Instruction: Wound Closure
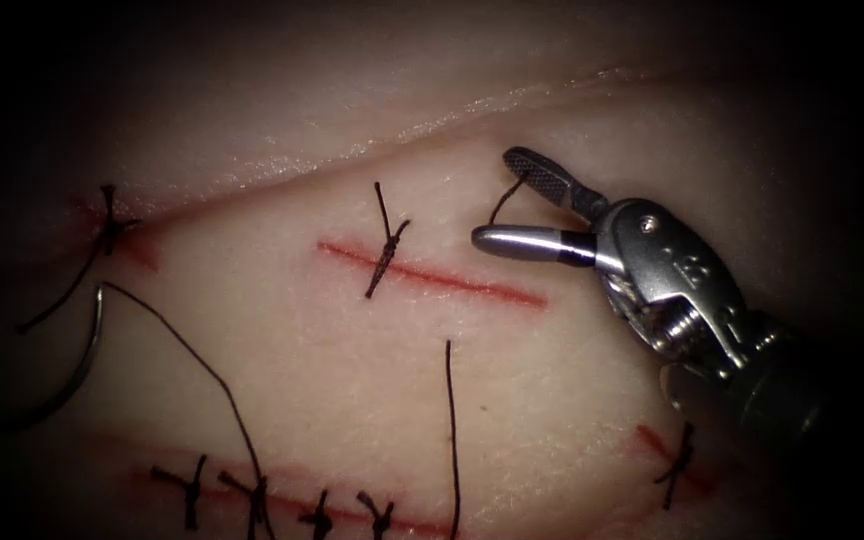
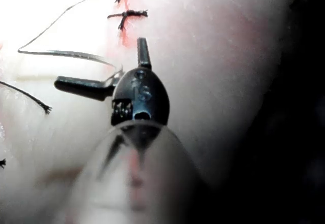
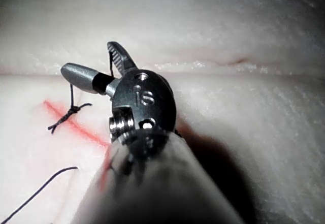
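I see a lower cut [image 1: 287, 502] carrying four knots, a far-left stitch [image 1: 109, 230], and a lower-right stitch [image 1: 676, 458].

free: bare tissue [image 1: 352, 370] mid-field — blocked: needle [image 1: 87, 350] far left | thread [image 1: 450, 430] upright

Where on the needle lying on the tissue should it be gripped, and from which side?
Probably mid-curve on the needle, from above: it seems to lie flat on the tissue, left of the middle cut, arc exposed, thread at its upper end. The left tool and right tool are open, holding nothing.
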`<control>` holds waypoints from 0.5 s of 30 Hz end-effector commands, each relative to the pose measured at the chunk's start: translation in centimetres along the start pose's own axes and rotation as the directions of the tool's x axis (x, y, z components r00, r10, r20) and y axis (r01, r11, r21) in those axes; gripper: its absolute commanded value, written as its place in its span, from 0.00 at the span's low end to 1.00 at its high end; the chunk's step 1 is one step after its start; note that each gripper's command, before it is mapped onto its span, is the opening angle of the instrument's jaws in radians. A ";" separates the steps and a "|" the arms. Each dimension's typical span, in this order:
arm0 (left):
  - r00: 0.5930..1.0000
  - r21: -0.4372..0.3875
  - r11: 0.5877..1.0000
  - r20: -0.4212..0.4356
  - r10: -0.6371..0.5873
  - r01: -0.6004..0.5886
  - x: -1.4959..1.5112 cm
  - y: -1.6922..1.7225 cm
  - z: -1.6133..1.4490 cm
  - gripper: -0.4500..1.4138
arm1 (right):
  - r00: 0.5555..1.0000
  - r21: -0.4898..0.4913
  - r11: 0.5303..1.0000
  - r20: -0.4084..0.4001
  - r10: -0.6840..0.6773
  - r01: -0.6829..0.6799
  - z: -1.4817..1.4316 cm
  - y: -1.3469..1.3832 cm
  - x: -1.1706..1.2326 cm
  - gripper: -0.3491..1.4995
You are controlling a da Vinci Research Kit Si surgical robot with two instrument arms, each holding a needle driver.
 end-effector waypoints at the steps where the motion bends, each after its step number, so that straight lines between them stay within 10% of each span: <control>1: 1.000 0.004 1.000 0.010 0.000 0.000 -0.12 0.05 -0.07 0.99 | 1.000 0.003 1.000 0.000 0.000 0.000 0.08 -0.01 -0.06 0.87; 8: 0.996 0.062 0.998 0.088 0.026 -0.031 -0.05 -0.18 -0.56 0.99 | 1.000 -0.004 1.000 0.011 0.003 -0.003 0.01 0.02 -0.04 0.88; 15: 0.979 0.034 0.987 0.138 0.152 -0.158 0.83 0.00 -0.56 0.90 | 1.000 -0.022 1.000 0.011 0.016 -0.016 -0.18 0.06 0.08 0.97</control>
